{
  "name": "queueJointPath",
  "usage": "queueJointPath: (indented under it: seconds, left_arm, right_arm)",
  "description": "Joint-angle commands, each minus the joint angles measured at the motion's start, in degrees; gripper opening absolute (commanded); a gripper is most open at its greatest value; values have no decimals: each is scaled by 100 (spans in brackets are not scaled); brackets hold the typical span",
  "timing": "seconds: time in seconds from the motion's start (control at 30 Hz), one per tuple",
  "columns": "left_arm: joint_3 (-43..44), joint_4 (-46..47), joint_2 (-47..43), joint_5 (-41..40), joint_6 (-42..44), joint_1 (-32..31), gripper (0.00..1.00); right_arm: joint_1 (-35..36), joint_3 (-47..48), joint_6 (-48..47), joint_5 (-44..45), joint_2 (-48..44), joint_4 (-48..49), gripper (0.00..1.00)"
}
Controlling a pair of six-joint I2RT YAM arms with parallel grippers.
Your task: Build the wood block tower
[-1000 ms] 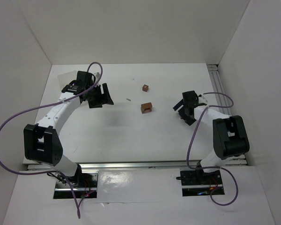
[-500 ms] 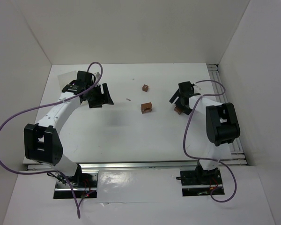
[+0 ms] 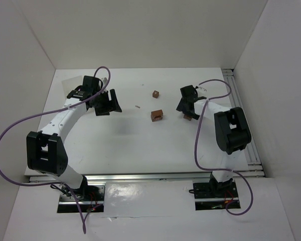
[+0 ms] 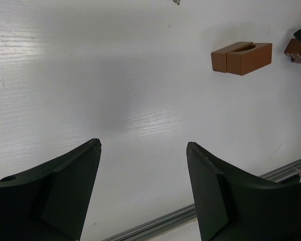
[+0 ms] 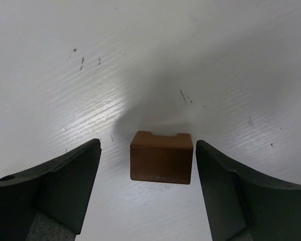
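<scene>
The right gripper (image 5: 146, 146) hangs low over the white table (image 3: 115, 145), its jaws open on either side of a reddish-brown block (image 5: 161, 157). A gap shows between the block and each finger (image 5: 65, 186), so nothing is gripped. The left gripper (image 4: 143, 145) hovers over the table's left part, jaws wide apart and empty. A notched brick (image 3: 157, 115) lies near the table's middle, with a small cube (image 3: 155, 94) just behind it. Both are well apart from the block at the right gripper, and all three rest separately, unstacked. A tiny pale sliver (image 3: 137, 106) lies left of the brick.
</scene>
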Motion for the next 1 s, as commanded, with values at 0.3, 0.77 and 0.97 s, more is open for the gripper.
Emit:
queueJointPath:
  seconds: [0.3,0.77,0.97]
  left_arm:
    - [181,38,-51,2,72,-30,81]
    - [181,38,-51,2,72,-30,81]
    - [181,38,-51,2,72,-30,81]
  right_arm:
    - [3,-27,28,322,-185,-220,69]
    - [3,-185,-129,208,-290,-167,69]
    - [3,-247,-130,155,-404,-105,69]
